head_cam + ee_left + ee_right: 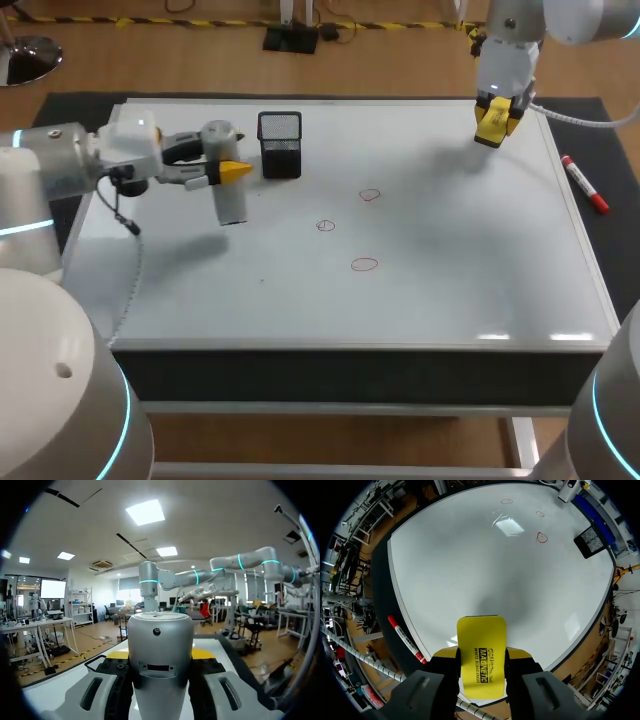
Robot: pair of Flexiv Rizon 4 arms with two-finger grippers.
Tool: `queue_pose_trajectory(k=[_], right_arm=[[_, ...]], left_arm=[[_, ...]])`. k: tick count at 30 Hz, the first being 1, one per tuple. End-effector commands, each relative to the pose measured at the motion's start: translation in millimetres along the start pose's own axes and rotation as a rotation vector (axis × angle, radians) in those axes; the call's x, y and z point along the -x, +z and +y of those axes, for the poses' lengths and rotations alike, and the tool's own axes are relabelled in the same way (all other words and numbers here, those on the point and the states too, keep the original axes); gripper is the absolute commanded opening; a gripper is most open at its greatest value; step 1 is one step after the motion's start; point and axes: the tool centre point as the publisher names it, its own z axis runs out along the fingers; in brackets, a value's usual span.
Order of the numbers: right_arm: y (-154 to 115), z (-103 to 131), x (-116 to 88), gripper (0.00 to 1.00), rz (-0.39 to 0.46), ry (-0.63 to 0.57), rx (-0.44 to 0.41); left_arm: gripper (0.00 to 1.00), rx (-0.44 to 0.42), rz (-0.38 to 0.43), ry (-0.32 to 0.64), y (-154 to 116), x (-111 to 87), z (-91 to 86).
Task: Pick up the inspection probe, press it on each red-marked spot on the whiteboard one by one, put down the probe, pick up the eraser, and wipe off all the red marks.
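probe (160, 655) sat clamped in our left gripper (231, 172), long axis down toward the whiteboard (450, 290), red marks (326, 226) ahead of its fingers, apart; our right gripper (481, 654), farther off, was closed on the eraser (481, 630)

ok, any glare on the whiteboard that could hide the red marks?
Head view: glare only at the near right edge of the whiteboard, all three red marks clear. Right wrist view: a ceiling-light reflection lies beside the marks, covering none; fisheye bends the board's edges.
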Motion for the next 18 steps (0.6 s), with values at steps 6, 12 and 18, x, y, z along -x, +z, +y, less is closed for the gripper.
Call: queue_pose_trajectory(k=[6,12,18], right_arm=[[-1.3,-0.7,-0.6,0.00,0.003,-0.002,-0.001],[-1.3,-0.7,-0.6,0.00,0.003,-0.002,-0.001],[-1.3,-0.7,-0.6,0.00,0.003,-0.002,-0.001]], left_arm=[[0.00,0.011,-0.087,0.003,-52.3,5.3,-2.8],[0.00,0.011,-0.122,-0.003,-71.1,11.9,-2.2],[0.00,0.033,-0.138,-0.014,-75.3,13.3,-1.5]])
